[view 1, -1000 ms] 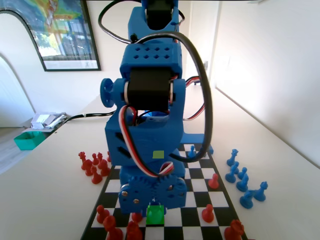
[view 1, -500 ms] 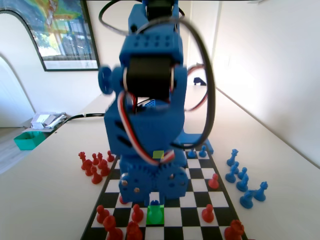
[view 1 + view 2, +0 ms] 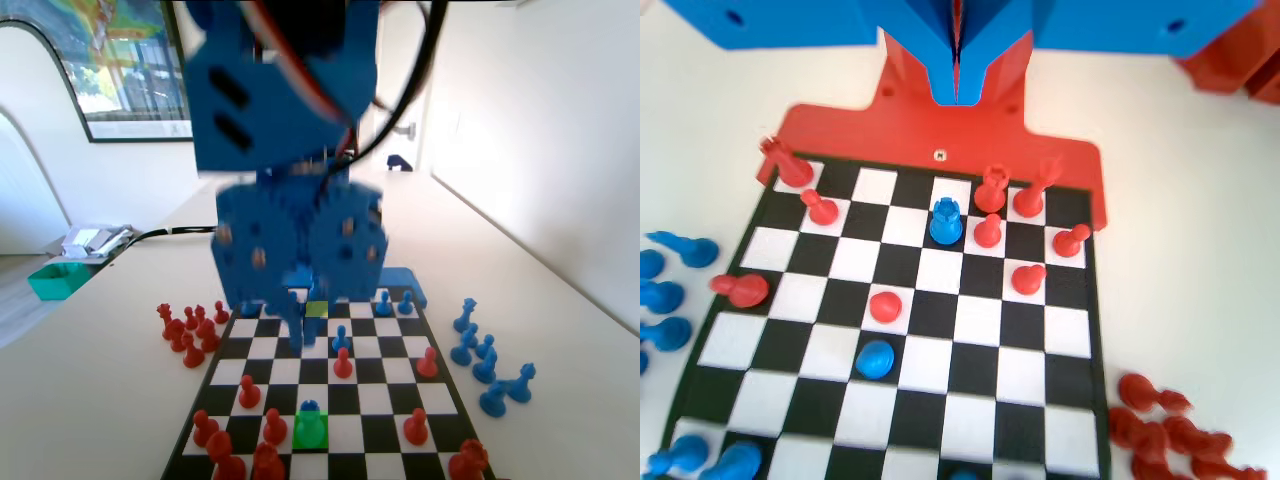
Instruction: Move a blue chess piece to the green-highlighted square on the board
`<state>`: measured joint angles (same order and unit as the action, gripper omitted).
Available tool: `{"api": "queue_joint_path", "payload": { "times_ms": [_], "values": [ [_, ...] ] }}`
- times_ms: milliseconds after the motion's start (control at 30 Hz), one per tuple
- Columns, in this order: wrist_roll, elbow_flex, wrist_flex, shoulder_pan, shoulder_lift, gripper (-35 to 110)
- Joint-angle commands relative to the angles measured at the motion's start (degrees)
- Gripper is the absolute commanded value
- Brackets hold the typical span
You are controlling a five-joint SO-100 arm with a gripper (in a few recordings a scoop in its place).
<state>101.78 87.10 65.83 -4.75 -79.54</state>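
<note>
A: What lies along the left side of the fixed view?
B: Red captured pieces [image 3: 190,330] lie off the board [image 3: 395,400], with bare table beyond.
A: And the blue chess piece [image 3: 310,410]?
B: It stands lower centre on the green-highlighted square [image 3: 311,432], red pawns close around.
A: The gripper [image 3: 956,70]?
B: Raised well above, jaws pressed together, holding nothing. Spare blue pieces [image 3: 485,355] line the board's right edge.
</note>
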Motion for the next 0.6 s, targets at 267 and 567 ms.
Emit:
{"api": "queue_joint_path", "payload": {
  "times_ms": [267,567],
  "values": [
    [-0.2,13.5,1.1,-2.5,-28.6,1],
    [-0.4,18.5,11.6,-2.2,-44.9,1]
  ]
}}
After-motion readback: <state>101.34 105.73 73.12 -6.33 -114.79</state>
